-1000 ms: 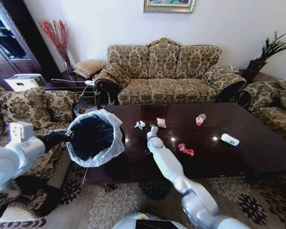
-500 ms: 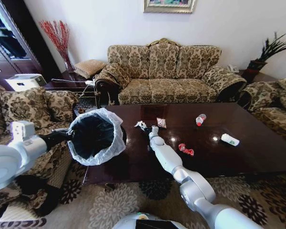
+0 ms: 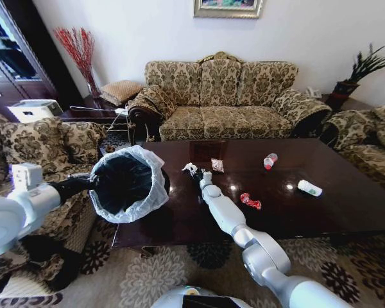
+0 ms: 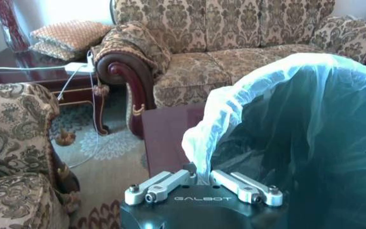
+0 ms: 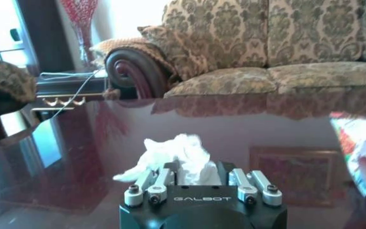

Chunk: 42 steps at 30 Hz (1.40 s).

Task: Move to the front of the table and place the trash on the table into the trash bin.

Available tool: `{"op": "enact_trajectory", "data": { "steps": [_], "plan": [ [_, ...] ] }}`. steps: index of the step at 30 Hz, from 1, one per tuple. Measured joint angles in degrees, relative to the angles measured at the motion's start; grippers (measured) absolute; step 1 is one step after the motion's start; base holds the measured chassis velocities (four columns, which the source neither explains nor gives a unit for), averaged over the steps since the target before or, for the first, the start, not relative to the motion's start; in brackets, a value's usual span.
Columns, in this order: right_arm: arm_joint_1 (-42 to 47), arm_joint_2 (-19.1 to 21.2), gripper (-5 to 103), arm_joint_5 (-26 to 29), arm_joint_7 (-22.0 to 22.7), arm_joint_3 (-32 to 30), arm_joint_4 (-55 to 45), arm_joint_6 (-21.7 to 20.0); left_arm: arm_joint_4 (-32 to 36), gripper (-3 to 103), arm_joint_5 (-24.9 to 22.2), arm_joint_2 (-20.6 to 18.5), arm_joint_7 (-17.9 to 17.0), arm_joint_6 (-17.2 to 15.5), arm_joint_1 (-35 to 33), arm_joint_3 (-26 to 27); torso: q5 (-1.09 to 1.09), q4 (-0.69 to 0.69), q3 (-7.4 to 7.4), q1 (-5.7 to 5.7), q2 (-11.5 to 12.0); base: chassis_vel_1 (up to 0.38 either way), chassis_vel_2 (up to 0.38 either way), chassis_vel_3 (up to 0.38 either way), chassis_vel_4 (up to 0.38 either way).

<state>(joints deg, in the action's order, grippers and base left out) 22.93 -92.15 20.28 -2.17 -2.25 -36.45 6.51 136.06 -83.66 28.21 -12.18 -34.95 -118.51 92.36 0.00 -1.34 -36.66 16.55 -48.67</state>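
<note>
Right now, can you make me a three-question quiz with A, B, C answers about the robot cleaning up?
1. Where is the crumpled white paper?
A. In the bin
B. On the table, at the right gripper
C. On the sofa

2. What colour is the cap of the small bottle?
A. Red
B. Blue
C. Green

3. What is the left gripper doing?
A. Hanging free
B. Holding the trash bin by its rim
C. Pressing on the table

Answers:
1 B: the paper lies on the table between the right gripper's fingers.
2 A: the cap looks red.
3 B: its fingers pinch the rim of the trash bin.
</note>
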Motion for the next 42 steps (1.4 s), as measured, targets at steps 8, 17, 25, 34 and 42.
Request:
{"op": "enact_trajectory", "data": {
  "steps": [8, 17, 25, 34, 42],
  "plan": [
    [2.4, 0.0, 20, 0.0, -0.2, 0.4, -2.9, -1.2, 0.8, 0, 0.0, 0.2, 0.0, 0.1, 0.0, 0.1, 0.0, 0.01, 0.0, 0.0, 0.0, 0.0, 0.0, 0.0, 0.0],
    [6.2, 0.0, 0, 2.4, 0.1, 0.6, -10.5, -2.4, 1.3, 0, 0.0, 0.8, -0.1, 0.2, -0.4, 0.3, 0.0, 0.01, 0.0, 0.0, 0.0, 0.0, 0.0, 0.0, 0.0],
    [16.0, 6.3, 0, 3.8, 2.9, -0.3, -38.6, -4.6, -0.7, 0, 0.1, 0.0, -0.4, -0.6, -0.5, 0.3, -0.02, 0.0, 0.01, 0.0, 0.0, 0.0, 0.0, 0.0, 0.0],
    [30.1, 20.1, 0, 13.4, 3.8, -7.1, -72.3, -8.6, -3.2, 0, 2.9, 1.7, 1.8, -1.5, -3.4, 0.6, 0.01, 0.01, 0.01, 0.0, 0.0, 0.0, 0.0, 0.0, 0.0],
    [36.0, 26.9, 0, 21.9, 2.2, -6.1, -96.2, -12.5, 0.2, 0, 4.0, 1.8, 5.5, -4.0, -6.4, 1.0, 0.02, 0.02, 0.01, -0.01, 0.0, 0.0, 0.0, 0.0, 0.0]
  ]
}}
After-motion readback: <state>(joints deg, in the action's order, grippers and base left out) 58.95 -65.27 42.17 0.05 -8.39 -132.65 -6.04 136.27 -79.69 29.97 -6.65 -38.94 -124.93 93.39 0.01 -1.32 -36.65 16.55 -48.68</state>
